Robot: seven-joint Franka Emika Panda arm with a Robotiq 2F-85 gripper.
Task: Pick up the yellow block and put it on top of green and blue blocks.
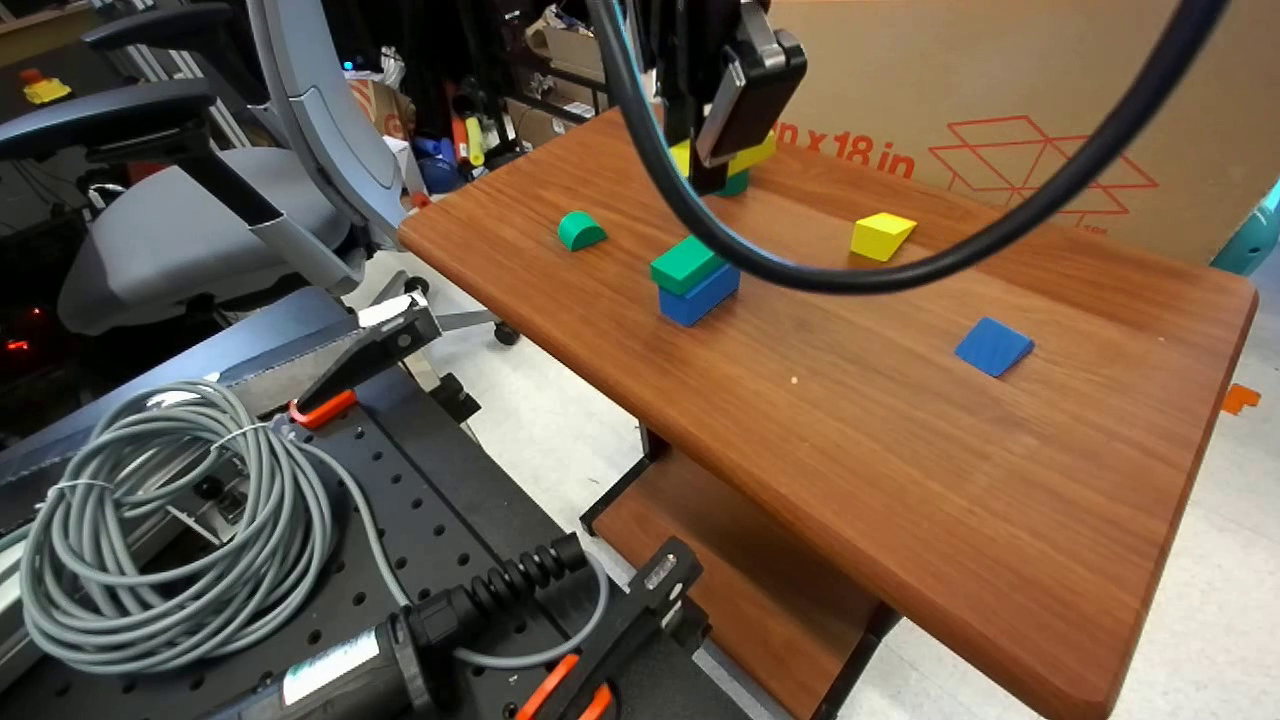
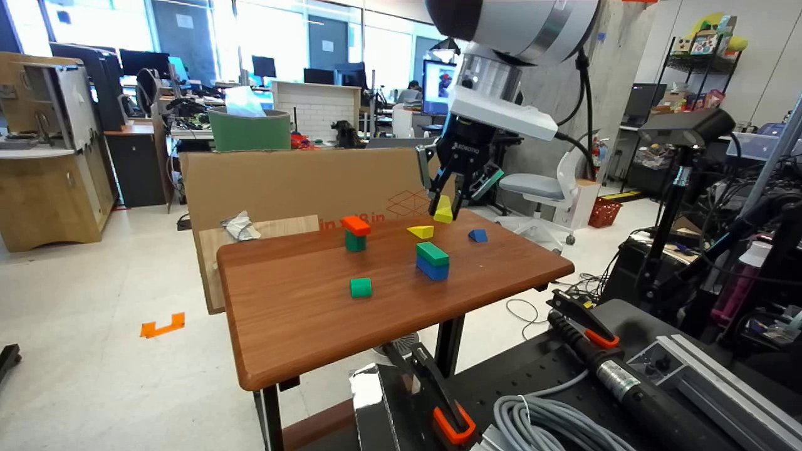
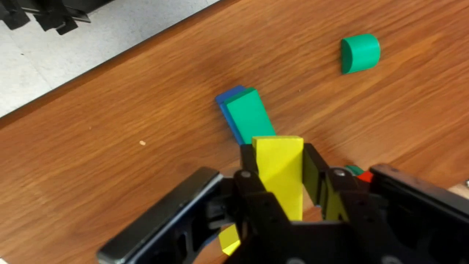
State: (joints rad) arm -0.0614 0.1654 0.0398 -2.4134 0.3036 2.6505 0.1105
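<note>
Hand (image 3: pixel 279 157) tight on yellow block (image 3: pixel 280 174)

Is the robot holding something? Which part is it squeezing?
Yes, the long yellow block. The gripper squeezes it by its two opposite long sides, one jaw against each.

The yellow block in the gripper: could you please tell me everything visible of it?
The yellow block is bright, plain and oblong, with flat faces and straight edges; its material is unclear. The gripper holds it above the table, black fingers against opposite sides. It is apart from the green-and-blue pile; its exact tilt is hard to judge.
</note>
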